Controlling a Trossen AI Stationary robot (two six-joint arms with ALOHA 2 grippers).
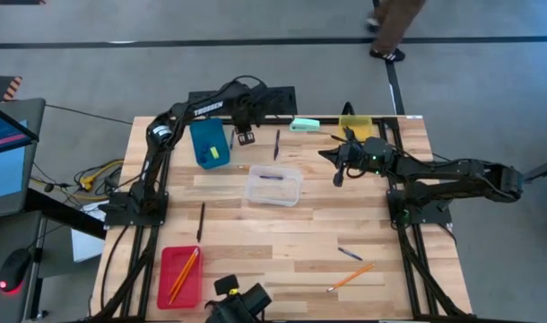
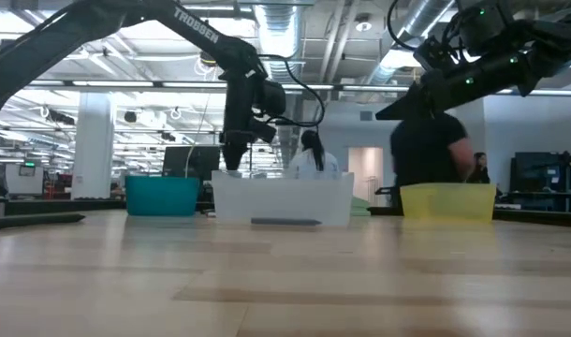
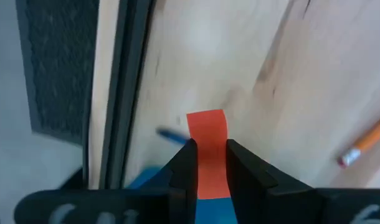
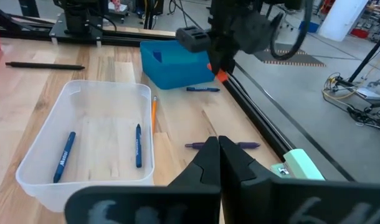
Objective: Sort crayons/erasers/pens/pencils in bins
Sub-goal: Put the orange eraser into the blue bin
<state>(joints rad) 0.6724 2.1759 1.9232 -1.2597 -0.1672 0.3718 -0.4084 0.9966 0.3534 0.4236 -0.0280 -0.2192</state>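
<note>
The left gripper (image 1: 246,137) hangs above the table's far edge, its two dark fingers (image 3: 185,163) pinching an orange-red eraser (image 3: 209,138) that juts out past their tips. Just beside it on one side stands the blue bin (image 1: 209,144), with a small yellow eraser (image 1: 214,153) lying inside; on the other side a dark pen (image 1: 276,144) rests on the wood (image 1: 300,233). Under the held eraser, the left wrist view shows a blue pen (image 3: 171,135) on the table and, farther off, the pale-tipped end of an orange pencil (image 3: 366,143). The right gripper (image 1: 338,178) hovers off the table with its fingers pressed together and nothing between them. The clear bin (image 1: 273,187) sits near its tips, holding two blue pens (image 4: 63,155), with an orange pencil (image 4: 154,114) lying along the bin's outer wall. The yellow bin (image 1: 354,125) stands at the far edge close to the right arm, and the flat mint-green object (image 1: 304,125) lies between it and the left gripper. Well away from both grippers, at the near edge, the red bin (image 1: 180,276) holds orange pencils (image 1: 184,273); another orange pencil (image 1: 350,277) and a short blue pen (image 1: 350,254) lie loose at the near right, and a long dark pen (image 1: 200,221) lies left of centre.
</note>
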